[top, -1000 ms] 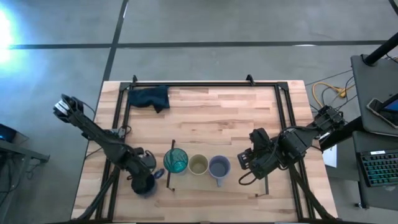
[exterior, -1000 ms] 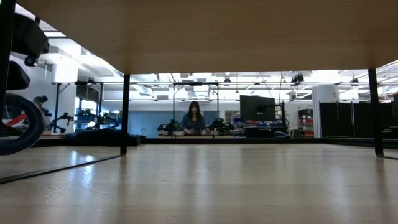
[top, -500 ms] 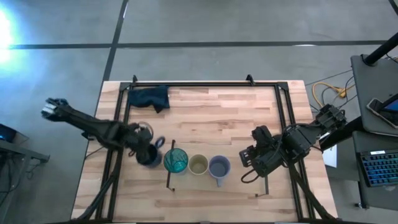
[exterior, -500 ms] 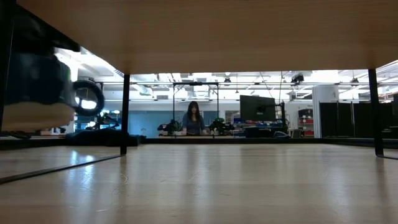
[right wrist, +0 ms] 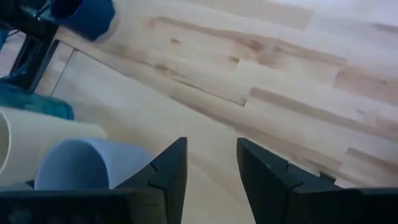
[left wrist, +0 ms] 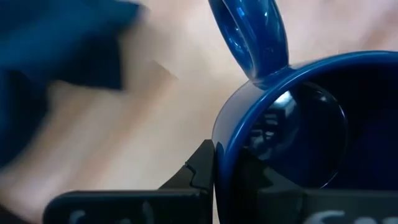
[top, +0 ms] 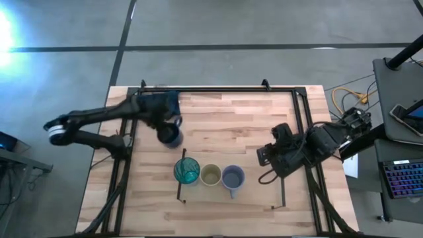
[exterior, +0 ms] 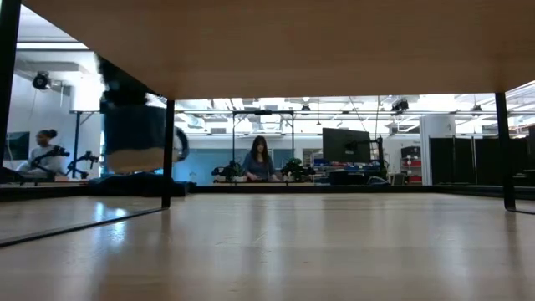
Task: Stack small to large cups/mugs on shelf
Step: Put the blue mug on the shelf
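Left claw point(top: 166, 132): grips blue mug point(top: 170, 135) by its rim, in the air by the dark blue cloth.
Right claw point(top: 266, 157): open, empty, waiting right of the grey mug point(top: 232, 178).

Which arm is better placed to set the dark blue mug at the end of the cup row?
Left. The left gripper is shut on the dark blue mug, in the air by the dark blue cloth. The right gripper is open and empty beside the lavender-grey mug.

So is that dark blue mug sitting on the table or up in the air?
In the air. The left end effector grips the dark blue mug by its rim, and the low view shows it hanging above the table.
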`<move>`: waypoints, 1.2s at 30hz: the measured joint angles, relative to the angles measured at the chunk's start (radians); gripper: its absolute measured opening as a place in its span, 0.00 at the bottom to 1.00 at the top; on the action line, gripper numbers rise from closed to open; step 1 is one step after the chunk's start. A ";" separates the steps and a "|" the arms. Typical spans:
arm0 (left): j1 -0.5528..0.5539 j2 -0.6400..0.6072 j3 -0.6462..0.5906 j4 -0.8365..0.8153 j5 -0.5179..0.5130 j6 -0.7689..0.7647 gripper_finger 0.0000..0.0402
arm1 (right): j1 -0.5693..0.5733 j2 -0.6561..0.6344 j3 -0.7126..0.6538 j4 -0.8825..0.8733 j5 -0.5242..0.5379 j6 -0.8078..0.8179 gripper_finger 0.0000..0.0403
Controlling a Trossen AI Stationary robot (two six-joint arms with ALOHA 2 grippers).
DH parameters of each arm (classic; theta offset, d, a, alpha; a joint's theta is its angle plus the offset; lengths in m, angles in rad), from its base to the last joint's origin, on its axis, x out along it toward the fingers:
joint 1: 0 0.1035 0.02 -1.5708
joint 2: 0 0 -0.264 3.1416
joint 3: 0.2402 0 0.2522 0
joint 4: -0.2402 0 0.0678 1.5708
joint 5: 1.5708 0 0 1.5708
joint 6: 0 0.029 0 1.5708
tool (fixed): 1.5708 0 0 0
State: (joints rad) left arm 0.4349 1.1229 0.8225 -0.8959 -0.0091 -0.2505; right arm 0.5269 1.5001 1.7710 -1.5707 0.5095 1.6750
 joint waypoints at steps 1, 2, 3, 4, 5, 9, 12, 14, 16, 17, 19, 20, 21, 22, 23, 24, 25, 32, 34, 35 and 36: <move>0.031 0.037 0.035 -0.007 0.000 0.034 0.01 | -0.011 -0.001 0.000 0.000 0.000 -0.013 0.33; 0.057 0.073 0.075 -0.011 0.007 0.062 0.01 | -0.024 -0.006 0.000 0.000 0.000 -0.026 0.33; 0.077 0.108 0.121 -0.009 0.020 0.083 0.01 | -0.036 -0.009 0.000 0.000 0.000 -0.036 0.33; 0.089 0.141 0.170 -0.003 0.035 0.107 0.01 | -0.051 -0.014 0.000 0.000 -0.001 -0.048 0.33; 0.095 0.174 0.219 0.001 0.049 0.129 0.01 | -0.066 -0.020 0.000 0.000 -0.003 -0.062 0.33; 0.096 0.339 0.435 -0.003 0.070 0.195 0.02 | -0.129 -0.053 0.000 0.000 -0.017 -0.129 0.33; 0.096 0.471 0.597 -0.014 0.097 0.209 0.02 | -0.177 -0.084 0.000 0.000 -0.018 -0.170 0.33; 0.092 0.553 0.686 -0.029 0.108 0.211 0.02 | -0.206 -0.107 0.000 0.000 -0.018 -0.201 0.33; 0.082 0.628 0.755 -0.043 0.110 0.214 0.02 | -0.232 -0.132 0.000 0.000 -0.018 -0.226 0.33; 0.077 0.662 0.784 -0.046 0.115 0.215 0.02 | -0.244 -0.142 0.000 0.000 -0.018 -0.238 0.33; 0.065 0.720 0.838 -0.044 0.133 0.211 0.02 | -0.271 -0.165 0.000 0.000 -0.019 -0.265 0.33; 0.058 0.744 0.863 -0.043 0.136 0.207 0.03 | -0.286 -0.177 0.000 0.000 -0.019 -0.282 0.33; 0.050 0.768 0.887 -0.042 0.136 0.207 0.03 | -0.303 -0.189 0.000 0.000 -0.019 -0.302 0.33; 0.042 0.791 0.910 -0.045 0.136 0.205 0.03 | -0.322 -0.201 -0.002 0.000 -0.019 -0.324 0.33; 0.032 0.814 0.933 -0.050 0.137 0.206 0.03 | -0.342 -0.211 -0.004 0.000 -0.019 -0.345 0.33; 0.022 0.840 0.958 -0.058 0.136 0.205 0.03 | -0.364 -0.220 -0.010 -0.001 -0.024 -0.364 0.33; 0.011 0.863 0.984 -0.064 0.137 0.205 0.03 | -0.391 -0.229 -0.017 0.000 -0.044 -0.383 0.33; -0.054 1.000 1.154 -0.065 0.150 0.204 0.03 | -0.626 -0.239 -0.138 0.003 -0.202 -0.589 0.33; -0.066 1.037 1.191 -0.072 0.149 0.203 0.03 | -0.676 -0.233 -0.176 0.022 -0.225 -0.634 0.33; -0.073 1.055 1.206 -0.081 0.147 0.204 0.03 | -0.697 -0.232 -0.192 0.040 -0.238 -0.652 0.33; -0.078 1.072 1.220 -0.088 0.146 0.204 0.03 | -0.717 -0.232 -0.206 0.062 -0.251 -0.666 0.33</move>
State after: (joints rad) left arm 0.3572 2.1949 2.0420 -0.9844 0.1374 -0.0461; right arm -0.1897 1.2678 1.5650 -1.5086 0.2585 1.0085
